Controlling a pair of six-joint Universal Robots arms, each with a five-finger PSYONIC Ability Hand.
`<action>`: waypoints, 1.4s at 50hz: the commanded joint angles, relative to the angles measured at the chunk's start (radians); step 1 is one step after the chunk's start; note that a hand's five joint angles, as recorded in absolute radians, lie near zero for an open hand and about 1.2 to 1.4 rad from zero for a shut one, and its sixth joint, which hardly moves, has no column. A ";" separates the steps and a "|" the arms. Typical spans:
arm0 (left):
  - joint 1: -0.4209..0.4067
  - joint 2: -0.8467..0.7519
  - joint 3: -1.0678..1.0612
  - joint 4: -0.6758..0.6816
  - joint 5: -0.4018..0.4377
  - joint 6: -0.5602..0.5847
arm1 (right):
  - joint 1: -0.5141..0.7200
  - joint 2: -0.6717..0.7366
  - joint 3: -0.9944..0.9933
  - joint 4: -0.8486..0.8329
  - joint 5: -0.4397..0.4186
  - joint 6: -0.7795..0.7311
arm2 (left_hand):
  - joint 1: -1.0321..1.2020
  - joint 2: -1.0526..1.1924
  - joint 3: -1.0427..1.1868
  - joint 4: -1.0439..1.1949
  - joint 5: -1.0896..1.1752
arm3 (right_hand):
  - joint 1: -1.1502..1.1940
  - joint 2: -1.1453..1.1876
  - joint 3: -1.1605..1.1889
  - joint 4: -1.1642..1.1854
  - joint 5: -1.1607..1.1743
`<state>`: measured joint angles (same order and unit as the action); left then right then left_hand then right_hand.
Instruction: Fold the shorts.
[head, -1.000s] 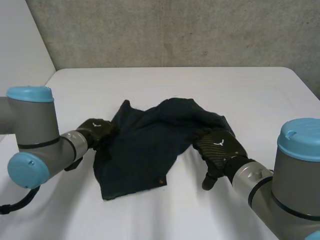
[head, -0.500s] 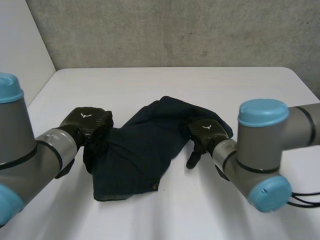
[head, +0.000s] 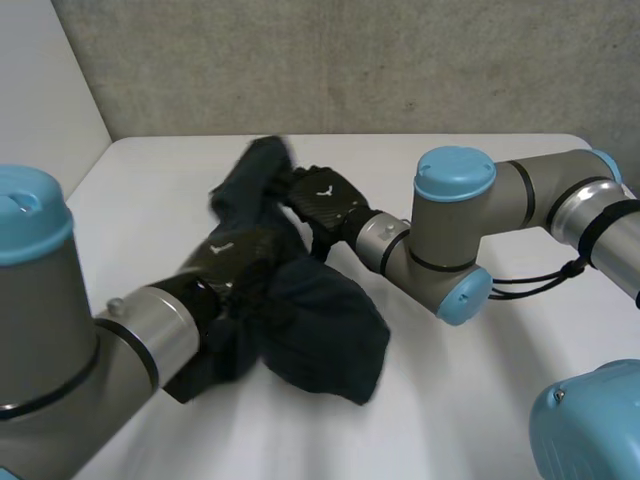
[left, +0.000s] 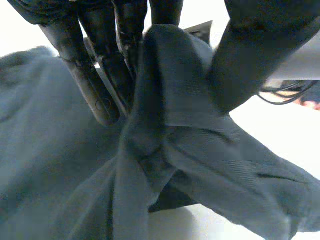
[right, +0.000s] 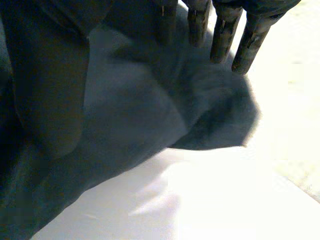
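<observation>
Dark shorts (head: 325, 335) are held bunched in the left hand, with the lower part slumped on the white table (head: 450, 400). The left hand (head: 238, 255) pinches a fold between thumb and fingers (left: 100, 75). The right hand (head: 325, 195) is open at the raised end. Gripped as a wad (no flat edge visible), the cloth may land creased or slip from the pinch.

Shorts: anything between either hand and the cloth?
Nothing visible. The left hand pinches a fold of the shorts between fingers and thumb. The right hand is open at the raised end of the cloth.
</observation>
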<state>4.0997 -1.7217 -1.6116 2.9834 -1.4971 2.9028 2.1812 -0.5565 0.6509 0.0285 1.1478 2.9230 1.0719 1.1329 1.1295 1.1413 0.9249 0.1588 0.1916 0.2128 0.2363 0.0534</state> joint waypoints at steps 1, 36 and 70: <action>-0.102 -0.116 0.048 0.011 -0.008 -0.036 | -0.006 -0.045 0.085 0.007 0.055 -0.011 | -0.684 -0.745 -0.742 -0.754 -0.712 | 0.016 -0.017 -0.038 -0.062 -0.053; 0.054 0.102 -0.195 -0.001 -0.054 0.082 | -0.135 -0.746 1.113 0.085 0.306 0.317 | -0.864 -0.925 -0.922 -0.934 -0.892 | 0.016 -0.017 -0.038 -0.062 -0.053; 0.093 0.033 -0.257 -0.001 -0.123 -0.045 | 0.006 -0.707 1.090 -0.260 0.409 0.265 | -0.685 -0.746 -0.743 -0.755 -0.713 | 1.238 1.205 1.183 1.160 1.168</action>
<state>4.1705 -1.6834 -1.8341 2.9778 -1.6218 2.9155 2.1962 -1.1766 1.7473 -0.2271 1.5539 3.2365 0.2693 0.2784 0.2667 0.2764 0.1041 0.9608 1.1711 1.1642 1.1904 0.9566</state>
